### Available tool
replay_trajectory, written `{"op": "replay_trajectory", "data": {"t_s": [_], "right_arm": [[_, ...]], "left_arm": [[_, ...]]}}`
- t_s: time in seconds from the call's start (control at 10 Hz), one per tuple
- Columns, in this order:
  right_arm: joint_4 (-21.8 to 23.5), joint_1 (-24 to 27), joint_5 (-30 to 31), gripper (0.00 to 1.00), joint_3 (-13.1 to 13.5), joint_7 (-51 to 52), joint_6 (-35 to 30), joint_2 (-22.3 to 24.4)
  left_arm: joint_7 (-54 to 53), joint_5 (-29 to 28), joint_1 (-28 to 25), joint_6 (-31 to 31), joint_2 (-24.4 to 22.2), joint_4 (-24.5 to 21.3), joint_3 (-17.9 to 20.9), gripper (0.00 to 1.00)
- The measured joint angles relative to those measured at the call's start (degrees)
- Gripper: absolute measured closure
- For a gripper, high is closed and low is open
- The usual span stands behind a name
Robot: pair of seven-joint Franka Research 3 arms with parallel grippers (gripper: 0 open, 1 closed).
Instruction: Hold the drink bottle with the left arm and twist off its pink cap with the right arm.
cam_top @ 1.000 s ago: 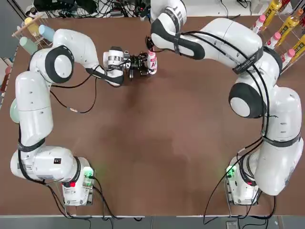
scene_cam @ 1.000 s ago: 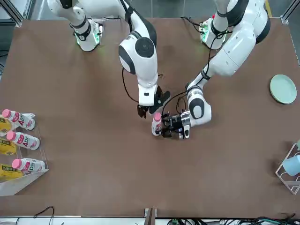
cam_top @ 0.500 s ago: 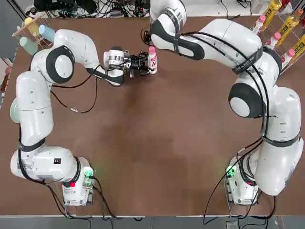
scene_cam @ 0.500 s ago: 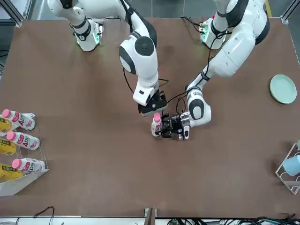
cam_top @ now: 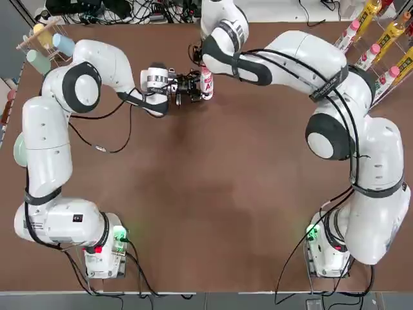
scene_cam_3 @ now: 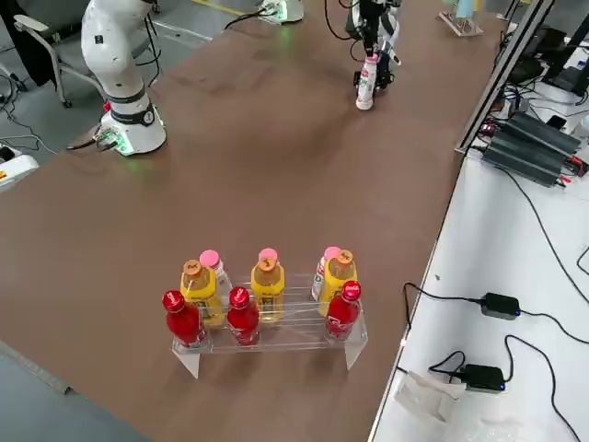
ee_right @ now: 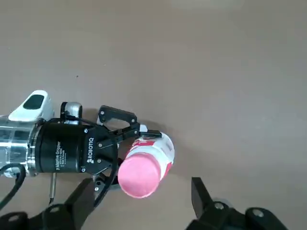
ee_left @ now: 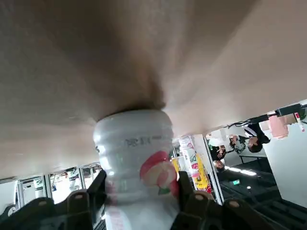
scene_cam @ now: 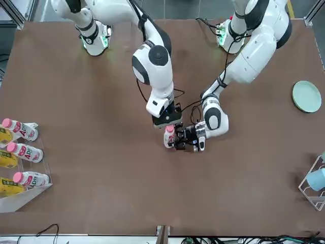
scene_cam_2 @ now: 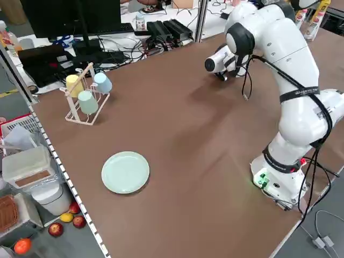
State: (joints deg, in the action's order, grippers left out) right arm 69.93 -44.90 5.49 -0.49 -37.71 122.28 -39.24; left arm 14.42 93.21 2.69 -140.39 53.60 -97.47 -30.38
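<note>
Right gripper (ee_right: 139,203) lower, astride pink cap (ee_right: 138,178)

Two glossy white jointed arms with dark-grey joint discs

The left arm (cam_top: 61,129) at the left of the top view has rounded white shells, a thin black cable looping beside its forearm and a silver wrist ring before a small black gripper (cam_top: 190,86). Seen at the lower left of the right wrist view, that gripper's (ee_right: 103,143) black cylindrical body carries white "ROBOTIQ" lettering. The right arm (cam_top: 361,148) at the right has black cables strapped along its segments. Both white bases at the bottom show green lights; the left base also has a red spot.
</note>
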Motion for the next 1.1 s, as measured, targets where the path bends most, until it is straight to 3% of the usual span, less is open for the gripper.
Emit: {"op": "replay_trajectory", "data": {"t_s": [0.5, 1.0, 1.1], "right_arm": [[0.03, -0.74, 0.06, 0.20, -0.01, -0.10, 1.98, -1.41], [0.04, -0.77, 0.41, 0.43, 0.13, -0.09, 1.97, -1.46], [0.06, -0.78, 0.82, 0.43, 0.13, -0.08, 1.97, -1.46]], "left_arm": [[0.00, 0.00, 0.01, 0.00, 0.00, 0.01, 0.00, 0.38], [0.00, 0.00, 0.00, 0.01, 0.01, 0.03, 0.01, 0.38], [0.00, 0.00, 0.01, 0.01, 0.02, 0.04, 0.01, 0.38]]}}
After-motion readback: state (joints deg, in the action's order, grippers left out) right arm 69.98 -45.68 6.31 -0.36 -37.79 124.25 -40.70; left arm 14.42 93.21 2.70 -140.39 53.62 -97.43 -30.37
